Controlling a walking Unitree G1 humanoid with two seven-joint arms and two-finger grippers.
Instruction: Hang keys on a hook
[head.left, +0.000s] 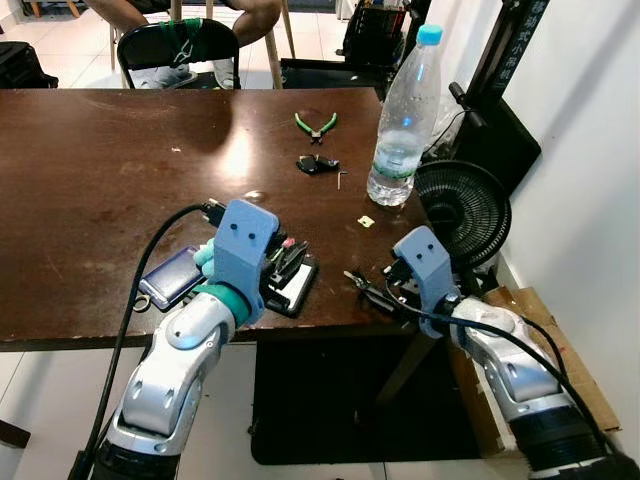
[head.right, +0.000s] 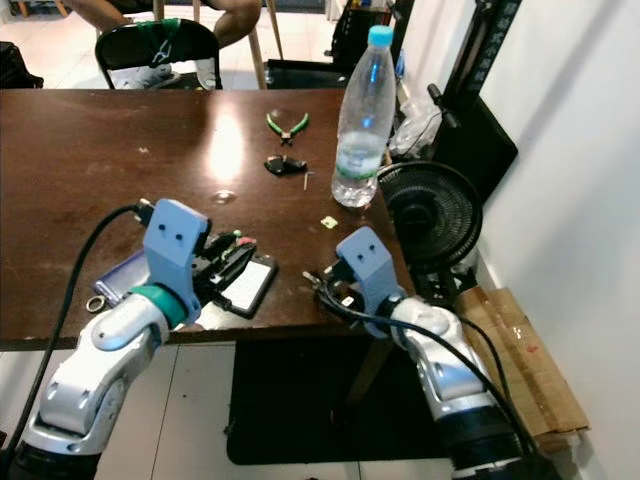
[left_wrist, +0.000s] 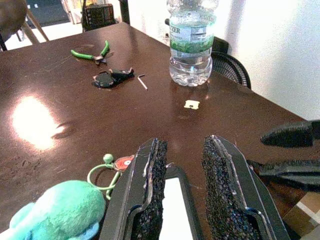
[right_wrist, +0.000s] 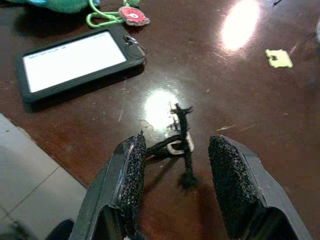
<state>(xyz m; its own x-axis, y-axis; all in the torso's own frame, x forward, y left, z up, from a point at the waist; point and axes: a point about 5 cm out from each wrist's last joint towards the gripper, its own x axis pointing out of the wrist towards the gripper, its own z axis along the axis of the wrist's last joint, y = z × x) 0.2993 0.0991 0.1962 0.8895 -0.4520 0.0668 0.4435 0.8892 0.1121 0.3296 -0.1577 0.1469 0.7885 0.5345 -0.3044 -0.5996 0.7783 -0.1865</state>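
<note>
On the dark wooden table (head.left: 100, 180), the black car key (head.left: 317, 164) lies far from both arms, just near of the green pliers (head.left: 316, 124) and left of the water bottle (head.left: 405, 120). The left gripper (left_wrist: 182, 165), fingers apart, hovers over a black-framed card holder (right_wrist: 75, 60) at the near edge. The right gripper (right_wrist: 175, 170), also spread, straddles a small black cord with a metal ring (right_wrist: 179, 142).

Keys (head.left: 317, 164): dark bunch with a black fob, lying flat on the brown table (head.left: 100, 190). Position: far half of the tabletop, between the green-handled pliers (head.left: 316, 124) and a small metal pin (head.left: 340, 179), near the water bottle (head.left: 405, 120).
</note>
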